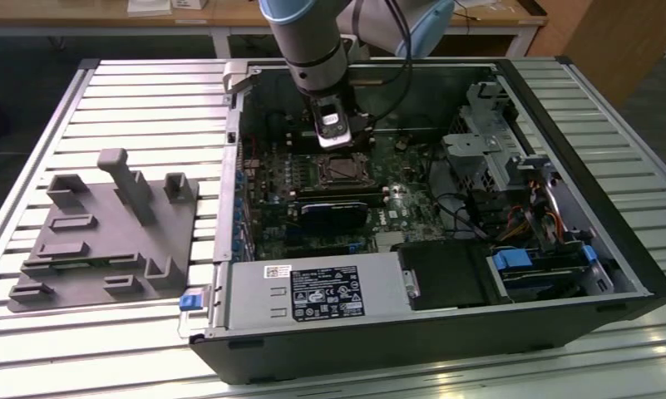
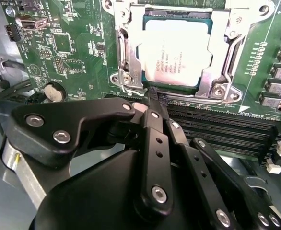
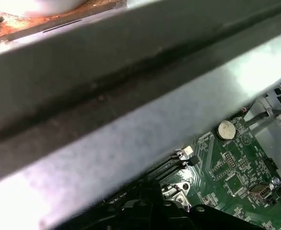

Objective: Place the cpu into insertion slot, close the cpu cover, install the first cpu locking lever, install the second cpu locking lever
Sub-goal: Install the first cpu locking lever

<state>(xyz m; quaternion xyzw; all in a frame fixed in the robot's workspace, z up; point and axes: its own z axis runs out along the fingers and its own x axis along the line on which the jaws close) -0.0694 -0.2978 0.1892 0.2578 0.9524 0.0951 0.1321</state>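
The cpu (image 2: pixel 176 53) sits under the closed cpu cover (image 2: pixel 220 57) — gripper (image 2: pixel 156 98) fingers pinched together, seemingly empty — beside it.

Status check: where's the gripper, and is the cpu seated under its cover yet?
Gripper shut, tips at the socket edge. Cpu seated in insertion slot, cpu cover down over it. Nothing lying across the socket.
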